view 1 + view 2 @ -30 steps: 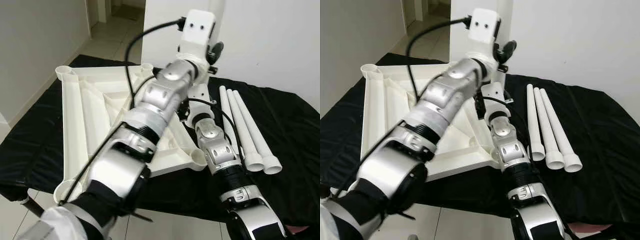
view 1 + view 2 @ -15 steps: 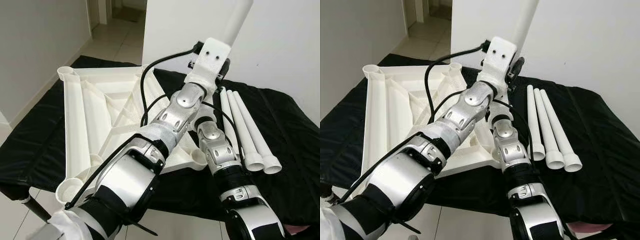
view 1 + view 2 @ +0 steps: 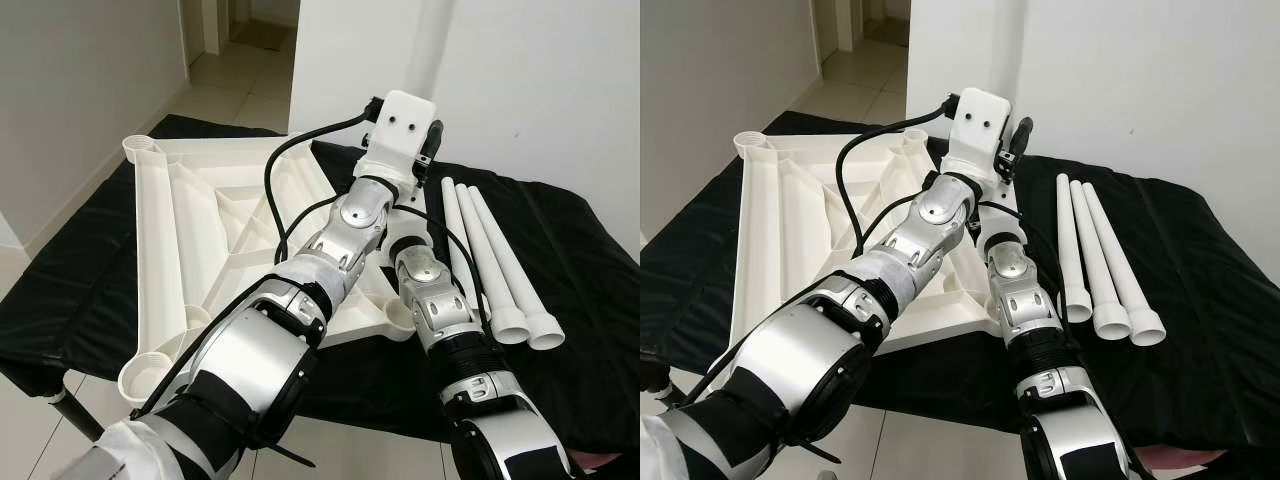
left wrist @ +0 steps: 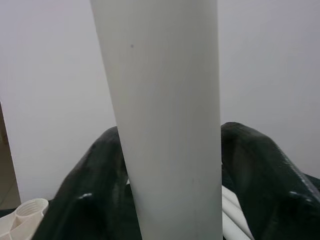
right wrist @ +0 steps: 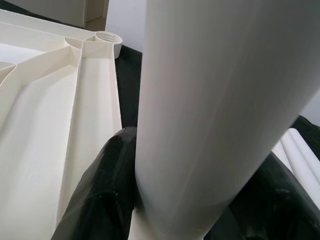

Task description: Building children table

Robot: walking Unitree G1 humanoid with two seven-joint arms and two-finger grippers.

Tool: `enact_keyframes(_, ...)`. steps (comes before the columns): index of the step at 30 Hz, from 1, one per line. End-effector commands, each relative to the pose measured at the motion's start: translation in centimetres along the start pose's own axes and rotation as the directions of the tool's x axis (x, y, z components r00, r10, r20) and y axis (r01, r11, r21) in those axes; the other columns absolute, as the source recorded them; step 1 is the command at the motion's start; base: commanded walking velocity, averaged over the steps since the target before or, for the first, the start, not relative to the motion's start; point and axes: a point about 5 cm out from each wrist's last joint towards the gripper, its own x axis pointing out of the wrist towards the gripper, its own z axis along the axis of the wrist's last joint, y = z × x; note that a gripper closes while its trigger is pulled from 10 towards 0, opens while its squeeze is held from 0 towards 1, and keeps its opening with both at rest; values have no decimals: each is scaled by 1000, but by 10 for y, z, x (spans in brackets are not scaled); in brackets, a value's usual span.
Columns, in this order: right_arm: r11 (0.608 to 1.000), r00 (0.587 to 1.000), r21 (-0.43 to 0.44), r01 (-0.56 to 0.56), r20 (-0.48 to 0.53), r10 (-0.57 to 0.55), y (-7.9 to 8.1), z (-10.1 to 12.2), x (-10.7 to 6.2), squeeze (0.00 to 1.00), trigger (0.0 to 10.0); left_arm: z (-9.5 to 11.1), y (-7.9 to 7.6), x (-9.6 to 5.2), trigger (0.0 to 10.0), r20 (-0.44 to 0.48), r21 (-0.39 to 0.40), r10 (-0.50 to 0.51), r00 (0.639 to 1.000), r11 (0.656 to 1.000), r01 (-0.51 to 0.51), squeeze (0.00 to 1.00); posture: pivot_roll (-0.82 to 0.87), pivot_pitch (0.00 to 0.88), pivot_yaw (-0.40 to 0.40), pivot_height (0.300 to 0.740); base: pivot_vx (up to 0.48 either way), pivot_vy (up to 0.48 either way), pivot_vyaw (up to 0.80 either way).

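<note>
Both claws clamp one upright leg (image 4: 165,120) over the top's (image 3: 180,250) near right corner socket. Stiff, light, slick plastic, likely; grip low for twisting control.

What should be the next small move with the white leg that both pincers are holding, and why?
Probably lower the white leg straight down and turn it into the corner socket of the upturned tabletop. Both the left pincer and the right pincer clamp it nearly upright above that near right corner, and three spare legs lie unfitted on the black cloth.
</note>
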Motion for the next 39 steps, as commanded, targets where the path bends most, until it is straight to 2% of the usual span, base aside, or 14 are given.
enact_keyframes(1,1000,999,-9,5,32,-5,-1,7,1,0,10000,-29,-105,-21,10000,-135,-208,-213,968,961,182,1000,29,0,-98,740,0,0,0)
enact_keyframes(4,1000,1000,-11,12,27,-11,-2,5,1,0,10000,-25,-121,-24,10000,-108,-185,-238,965,959,216,1000,28,0,-98,740,0,0,0)
enact_keyframes(6,1000,1000,-11,12,26,-12,-2,5,1,0,10000,-24,-122,-24,10000,-102,-185,-236,966,959,214,1000,28,0,-98,740,0,0,0)
enact_keyframes(7,1000,1000,-10,12,25,-12,-2,5,1,0,10000,-23,-124,-24,10000,-91,-180,-228,969,961,209,902,29,0,-98,740,0,0,0)
enact_keyframes(8,1000,1000,-9,12,25,-12,-2,5,1,0,10000,-22,-125,-24,10000,-83,-176,-222,971,963,205,902,29,0,-98,740,0,0,0)
enact_keyframes(9,1000,1000,-5,16,22,-16,-2,4,1,0,10000,-20,-128,-25,10000,-63,-200,-211,975,960,195,0,29,0,-99,740,0,0,0)
enact_keyframes(16,1000,1000,-2,20,18,-20,-3,3,0,0,10000,-20,-133,-28,10000,-45,-239,-212,976,951,195,0,31,0,-100,740,0,0,0)
enact_keyframes(20,1000,1000,5,21,10,-21,-3,1,0,0,10000,-20,-145,-36,10000,-7,-244,-240,971,942,231,0,35,0,-102,740,0,0,0)
enact_keyframes(26,1000,1000,7,19,9,-19,-2,1,-1,0,10000,-19,-153,-41,10000,21,-262,-250,968,933,247,0,39,0,-101,740,0,0,0)
enact_keyframes(31,1000,1000,13,16,7,-16,1,1,0,0,10000,-22,-163,-50,10000,21,-273,-190,982,943,188,0,45,0,-98,740,0,0,0)
enact_keyframes(36,1000,1000,15,15,5,-16,1,1,0,0,10000,-22,-164,-52,10000,31,-279,-169,985,945,170,0,45,0,-95,740,0,0,0)
enact_keyframes(37,1000,1000,16,17,3,-17,1,0,0,0,10000,-21,-165,-56,10000,57,-295,-123,991,946,134,0,45,0,-94,740,0,0,0)
enact_keyframes(39,1000,1000,17,17,2,-17,1,0,0,0,10000,-21,-165,-57,10000,63,-300,-111,992,946,125,0,45,0,-94,740,0,0,0)
